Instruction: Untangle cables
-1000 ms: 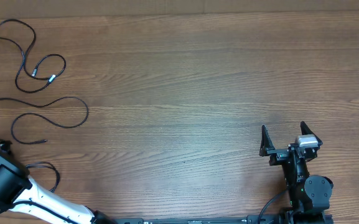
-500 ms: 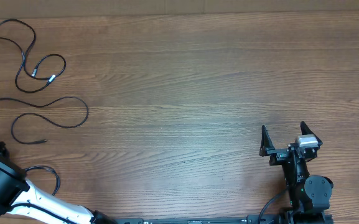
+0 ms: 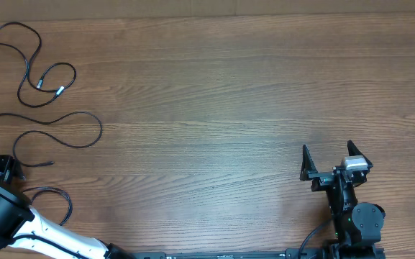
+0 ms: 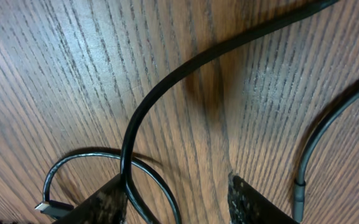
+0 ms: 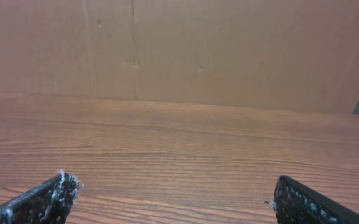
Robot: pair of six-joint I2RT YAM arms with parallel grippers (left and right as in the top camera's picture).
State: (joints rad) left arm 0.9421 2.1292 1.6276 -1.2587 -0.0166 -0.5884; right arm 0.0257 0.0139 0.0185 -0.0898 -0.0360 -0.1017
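Left gripper (image 4: 179, 186) sits low over a cable (image 4: 198, 59) at the desk's (image 3: 229, 108) near left, jaws partly apart and empty. Other cables (image 3: 38, 83) lie separate, probably to avoid re-tangling. Right gripper (image 5: 173, 183) idle, jaws wide, empty.

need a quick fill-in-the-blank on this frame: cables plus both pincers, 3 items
1. Seen from overhead, the cables all lie toward the ____ edge of the table.
2. The right pincer stands open over bare wood and holds ____.
3. In the left wrist view, a black cable runs down beside the left pincer, whose jaws stand ____.

Missing words: left; nothing; open
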